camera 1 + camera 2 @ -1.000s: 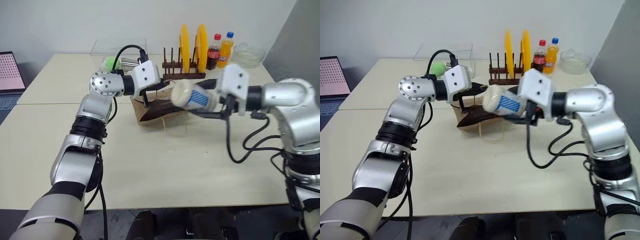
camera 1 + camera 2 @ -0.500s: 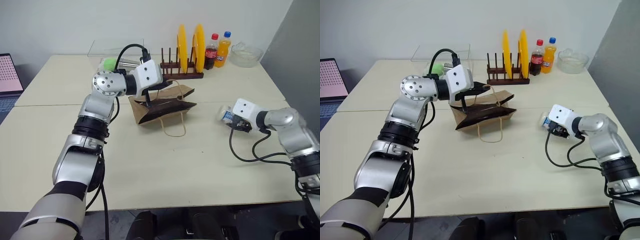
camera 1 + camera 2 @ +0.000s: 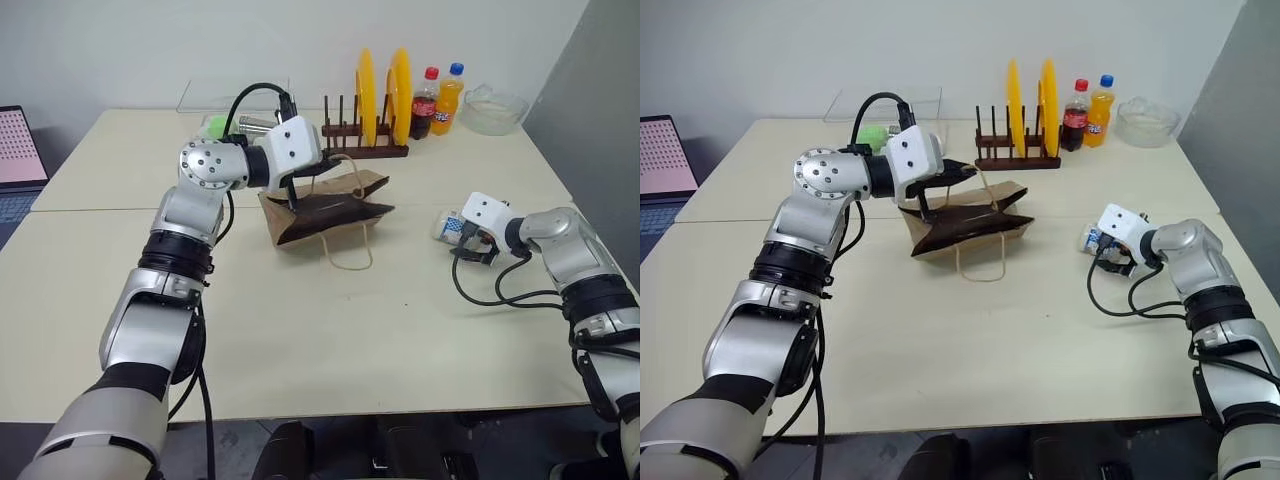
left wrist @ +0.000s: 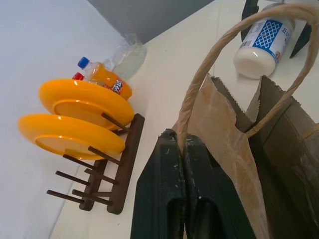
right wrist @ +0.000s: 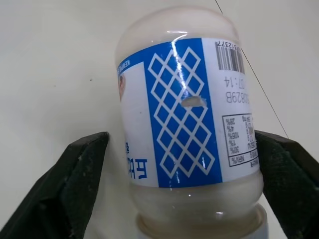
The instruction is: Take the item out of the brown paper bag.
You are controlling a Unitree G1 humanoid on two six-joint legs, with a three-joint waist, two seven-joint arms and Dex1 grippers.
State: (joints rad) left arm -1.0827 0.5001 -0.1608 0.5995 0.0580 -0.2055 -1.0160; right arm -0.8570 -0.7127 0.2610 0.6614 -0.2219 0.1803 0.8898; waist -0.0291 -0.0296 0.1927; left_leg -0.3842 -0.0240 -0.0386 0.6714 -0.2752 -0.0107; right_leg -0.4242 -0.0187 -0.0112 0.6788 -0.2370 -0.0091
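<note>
Front of table: bare and wide; you can pass either hand there.
Middle: the bag lies in your way, its loose handle spread toward you.
Back edge: plate rack, bottles, bowl and clear box crowd it.
Right side: the item lies between the right gripper's fingers, with open table between it and the bag.

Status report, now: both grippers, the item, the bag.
Left gripper shut on brown paper bag's twisted handle. Right gripper open, straddling white blue-labelled bottle lying on the table, outside the bag. Nothing in the way.
</note>
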